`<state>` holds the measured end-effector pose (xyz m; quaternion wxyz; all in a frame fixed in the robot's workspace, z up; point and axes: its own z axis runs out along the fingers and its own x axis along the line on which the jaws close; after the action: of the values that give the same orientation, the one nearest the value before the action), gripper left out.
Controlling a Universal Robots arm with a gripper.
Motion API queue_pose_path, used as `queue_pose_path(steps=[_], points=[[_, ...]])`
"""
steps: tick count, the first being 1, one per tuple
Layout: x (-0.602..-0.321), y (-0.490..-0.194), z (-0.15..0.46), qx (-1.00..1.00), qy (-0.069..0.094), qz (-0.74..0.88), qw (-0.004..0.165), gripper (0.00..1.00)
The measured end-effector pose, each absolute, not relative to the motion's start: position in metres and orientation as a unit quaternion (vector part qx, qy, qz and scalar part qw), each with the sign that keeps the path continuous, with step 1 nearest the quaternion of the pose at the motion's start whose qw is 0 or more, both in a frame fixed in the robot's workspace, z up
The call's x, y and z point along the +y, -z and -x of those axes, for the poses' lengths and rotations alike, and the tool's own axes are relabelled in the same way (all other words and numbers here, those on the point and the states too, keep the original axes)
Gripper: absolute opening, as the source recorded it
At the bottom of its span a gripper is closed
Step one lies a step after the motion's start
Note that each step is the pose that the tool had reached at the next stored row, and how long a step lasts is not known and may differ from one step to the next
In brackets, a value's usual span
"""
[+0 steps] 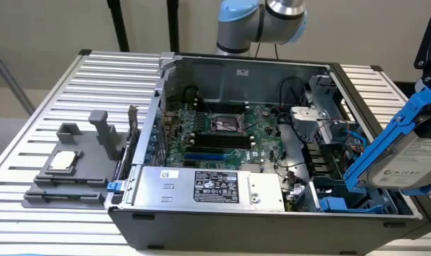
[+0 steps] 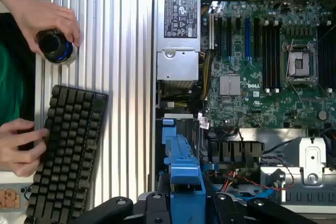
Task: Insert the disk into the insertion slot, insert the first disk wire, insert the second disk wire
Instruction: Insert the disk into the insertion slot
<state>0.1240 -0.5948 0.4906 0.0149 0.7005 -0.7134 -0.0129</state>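
The disk [image 1: 411, 157], a silver-grey drive with a white label in a bright blue carrier, hangs tilted above the open computer case's front corner at the exterior view's right. My gripper [image 2: 185, 205] is shut on it; in the wrist view the blue carrier edge [image 2: 184, 174] runs between the two black fingers [image 2: 152, 203]. Below the disk lies the insertion slot [image 1: 343, 202], a grey metal bay with blue fittings, with nothing in it. Red and blue wires [image 1: 352, 140] lie loose just behind the bay, and the wrist view shows red wires [image 2: 247, 181] beside it.
A silver power supply box [image 1: 212, 186] fills the case's front, with the green motherboard [image 1: 223, 133] behind it. A grey fixture [image 1: 70, 170] sits on the slatted table [image 1: 52, 96]. A person's hands rest on a keyboard [image 2: 68, 150] and a round knob [image 2: 52, 44].
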Motion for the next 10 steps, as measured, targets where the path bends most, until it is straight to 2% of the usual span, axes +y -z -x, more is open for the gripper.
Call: queue_pose_path(steps=[10], points=[[-0.5949,-0.4905,-0.1240,-0.713,0.013,-0.701,0.015,0.33]])
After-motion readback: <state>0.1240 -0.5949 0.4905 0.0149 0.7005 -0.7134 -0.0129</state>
